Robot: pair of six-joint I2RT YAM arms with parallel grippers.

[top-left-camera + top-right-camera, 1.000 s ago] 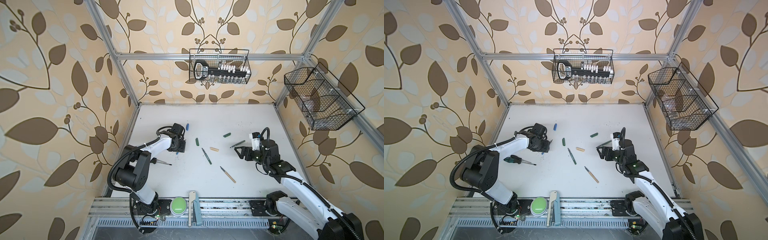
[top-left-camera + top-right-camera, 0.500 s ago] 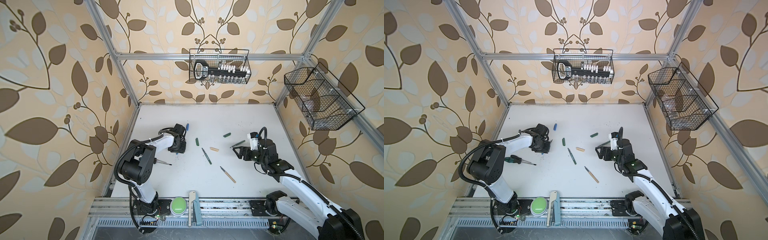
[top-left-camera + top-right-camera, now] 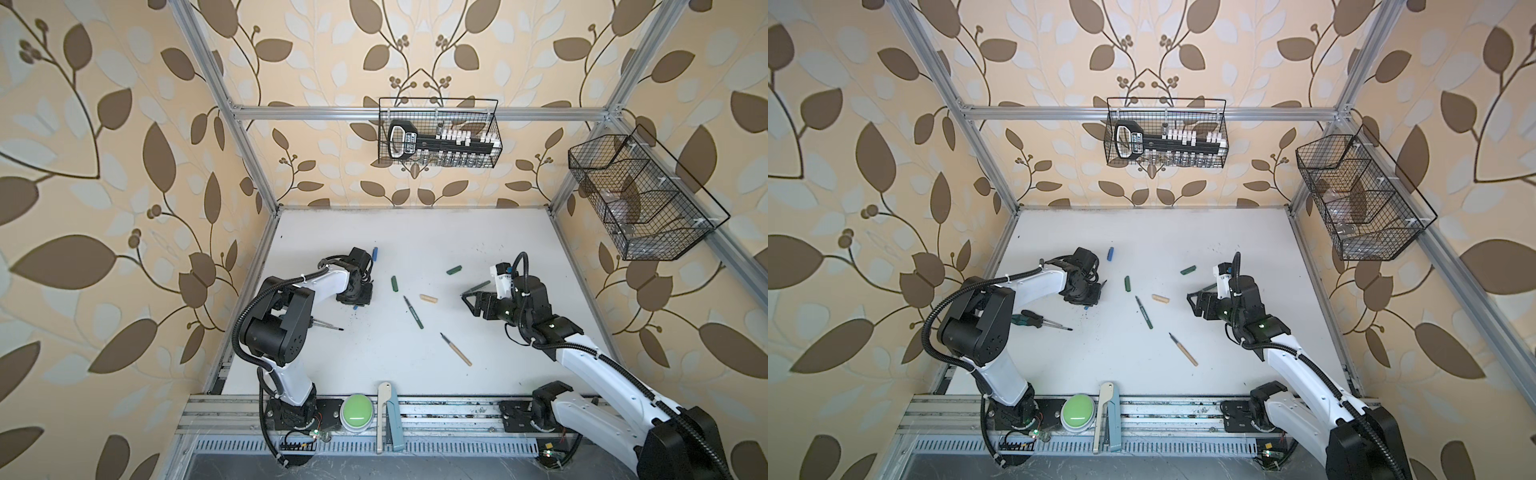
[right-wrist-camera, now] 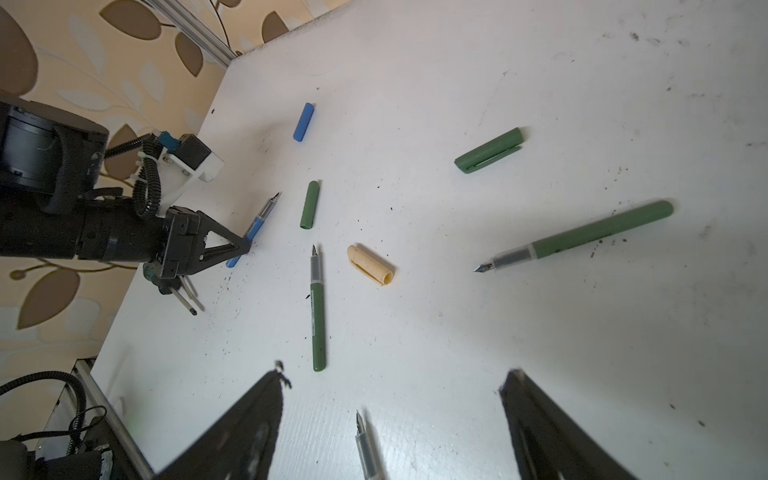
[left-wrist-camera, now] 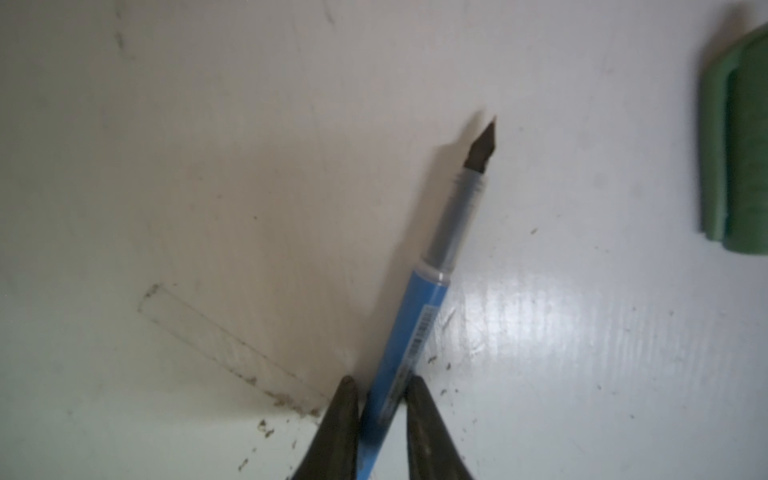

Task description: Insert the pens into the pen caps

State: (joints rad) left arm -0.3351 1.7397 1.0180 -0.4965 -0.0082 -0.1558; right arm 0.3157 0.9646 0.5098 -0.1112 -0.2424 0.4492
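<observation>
**Left claw pinches the blue pen; right claw spread over open table**

The left claw works on the left part of the table. The side rail is behind its arm and a screwdriver lies beside that arm, so room is tighter there. Ahead of it the white surface is bare as far as a dark green cap.

Its fingers are pressed on the rear of the blue pen. The pen's long axis runs out from between them, slanted a little off the claw's own line. Its dark nib points away from the claw, toward that cap. Whether the pen lies flat or is slightly raised is hard to tell. The blue cap lies apart, beyond the claw's wrist.

The right claw stands spread wide and holds nothing. Ahead of it lies a dark green pen, lengthwise along the claw's reach, nib pointing away. The tan cap is just beside that nib. A second green pen lies crosswise off to one side, and a second green cap lies farther ahead. The tan pen lies under the claw, untouched, its nib showing between the fingers.
</observation>
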